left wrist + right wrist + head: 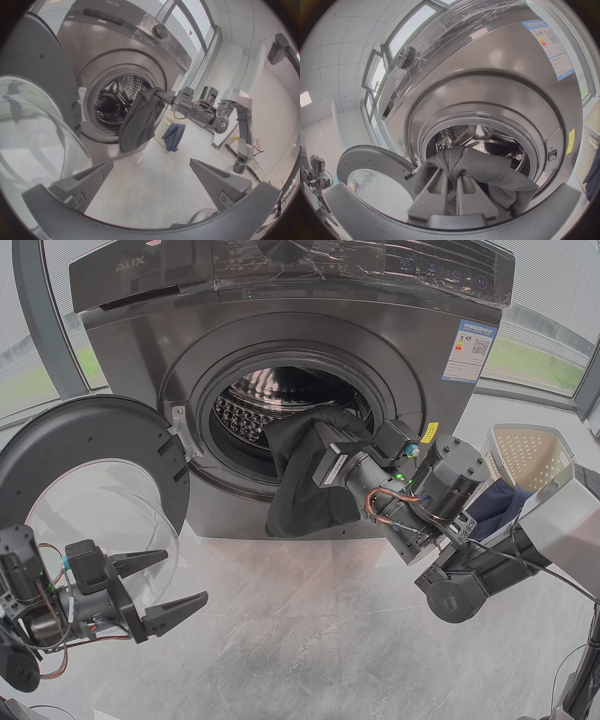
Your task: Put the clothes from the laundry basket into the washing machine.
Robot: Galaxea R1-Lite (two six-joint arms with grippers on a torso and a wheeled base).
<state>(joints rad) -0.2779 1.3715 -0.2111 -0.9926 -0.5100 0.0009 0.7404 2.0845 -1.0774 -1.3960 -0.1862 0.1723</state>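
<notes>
A grey front-loading washing machine (312,334) stands ahead with its round door (94,452) swung open to the left. My right gripper (453,176) is shut on a black garment (306,477) at the mouth of the drum (275,402). The cloth hangs down over the door rim toward the floor. The same black garment (139,120) drapes below the opening in the left wrist view. My left gripper (172,584) is open and empty, low beside the open door. A beige laundry basket (531,455) stands at the right with a dark blue garment (497,502) hanging over its edge.
Pale tiled floor (300,627) spreads in front of the machine. Tall windows (544,334) run behind and to the sides of the washer. The open door's glass bowl (34,137) bulges close to my left gripper.
</notes>
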